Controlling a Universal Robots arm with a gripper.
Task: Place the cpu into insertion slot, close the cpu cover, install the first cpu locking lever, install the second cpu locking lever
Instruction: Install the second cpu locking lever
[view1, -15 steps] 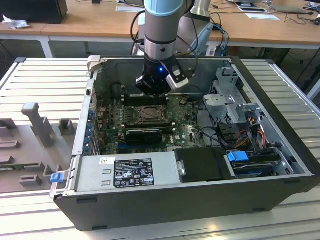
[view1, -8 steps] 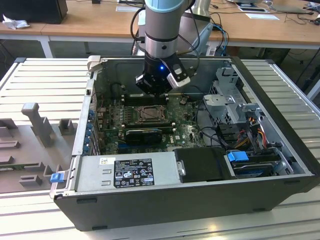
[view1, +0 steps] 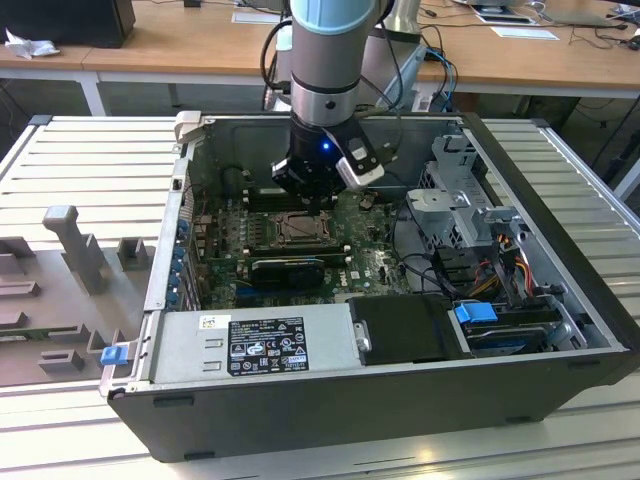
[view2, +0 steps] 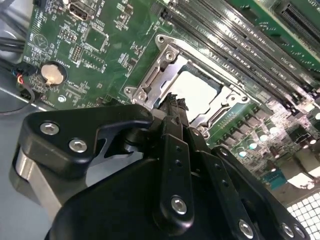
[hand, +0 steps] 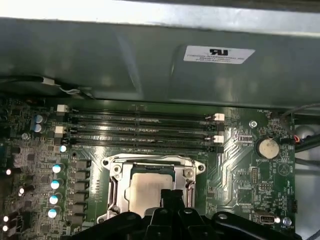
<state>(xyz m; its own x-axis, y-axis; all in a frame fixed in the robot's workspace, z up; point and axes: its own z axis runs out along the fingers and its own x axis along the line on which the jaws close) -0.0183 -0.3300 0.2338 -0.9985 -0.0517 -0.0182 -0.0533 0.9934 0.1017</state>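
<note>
The cpu (hand: 145, 192) (view2: 197, 90), with its pale metal top, lies flat in the insertion slot (view1: 297, 230) on the green motherboard. The cpu cover (hand: 152, 164) (view2: 162, 70), a silver frame, lies down around the chip, which shows through its window. My gripper (view2: 175, 106) (hand: 171, 196) hangs just above the socket's edge, at the side away from the memory slots. Its black fingers are pressed together and shut on nothing. In the exterior view the gripper (view1: 312, 200) sits low inside the case, right over the socket. I cannot make out how the locking levers stand.
Several long black memory slots (hand: 140, 132) run beside the socket, with the case wall (hand: 150, 65) behind them. A black graphics card (view1: 288, 270) lies in front of the socket. The power supply (view1: 250, 345), drive cage (view1: 465, 190) and cables (view1: 500, 260) crowd the rest of the case.
</note>
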